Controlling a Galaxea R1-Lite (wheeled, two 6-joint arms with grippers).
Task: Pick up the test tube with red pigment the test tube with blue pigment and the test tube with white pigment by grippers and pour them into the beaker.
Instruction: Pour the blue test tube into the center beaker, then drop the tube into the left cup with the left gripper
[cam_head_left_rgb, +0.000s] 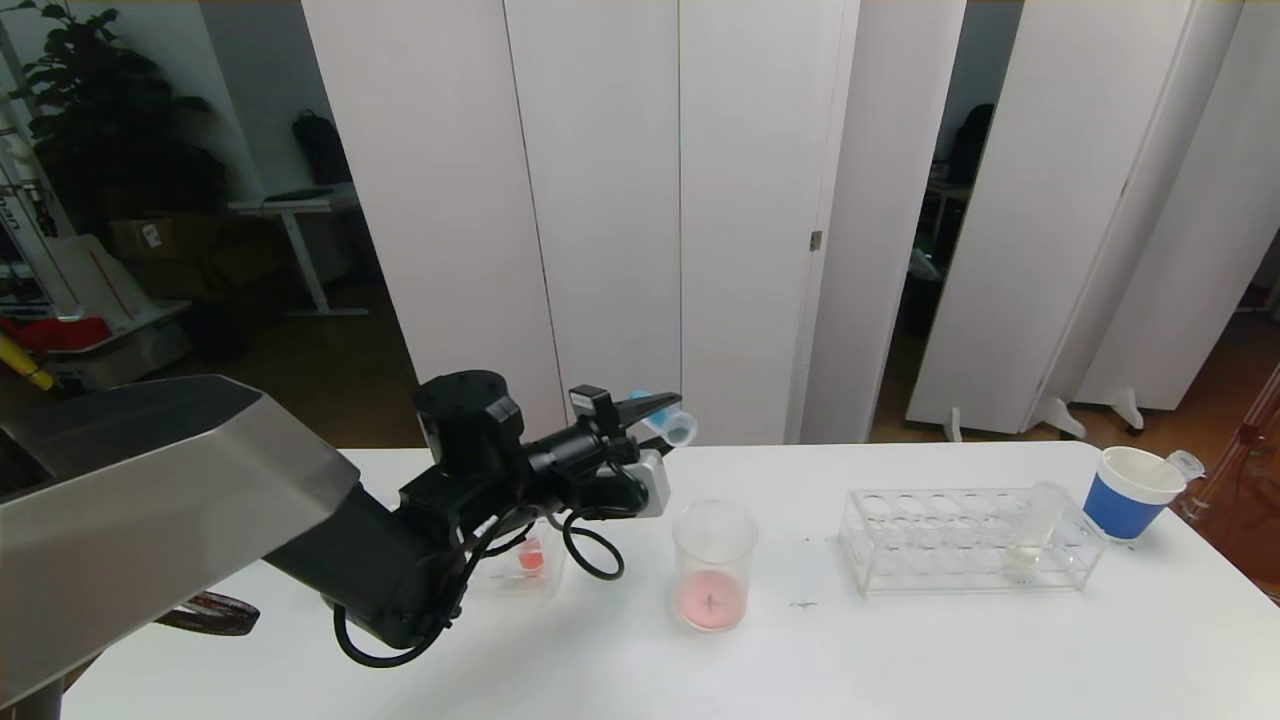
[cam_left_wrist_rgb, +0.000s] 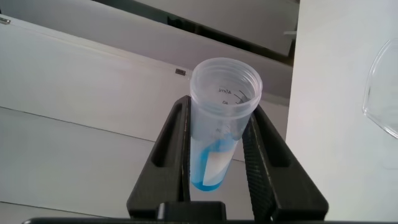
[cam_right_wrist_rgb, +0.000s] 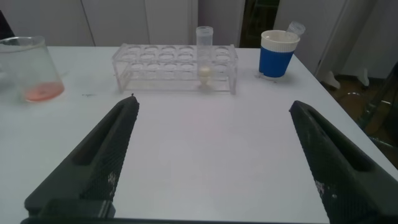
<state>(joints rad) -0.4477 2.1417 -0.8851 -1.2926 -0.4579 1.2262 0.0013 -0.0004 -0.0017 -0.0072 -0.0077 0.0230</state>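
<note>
The table (cam_head_left_rgb: 900, 640) carries everything, and the left gripper (cam_head_left_rgb: 640, 412) hangs above it with its jaws clamped on the test tube with blue pigment (cam_left_wrist_rgb: 219, 127). The tube lies tilted between the jaws, its open mouth pointing out past the fingertips and a little blue liquid sitting at the closed end back toward the wrist. The beaker (cam_head_left_rgb: 712, 565) stands below and slightly ahead of those jaws, upright, with a pink-red film on its base, so the red pour looks done and the blue pour is the step in hand. Next, I judge, the tube mouth must come over the beaker rim and tip further down, since the liquid has not reached the mouth.

The right gripper (cam_right_wrist_rgb: 211, 155) has its jaws wide apart and empty, low over bare table. Well ahead of them stands the clear rack (cam_right_wrist_rgb: 174, 67) holding the test tube with white pigment (cam_right_wrist_rgb: 204, 53) upright, with a blue paper cup (cam_right_wrist_rgb: 278, 55) just beyond.
</note>
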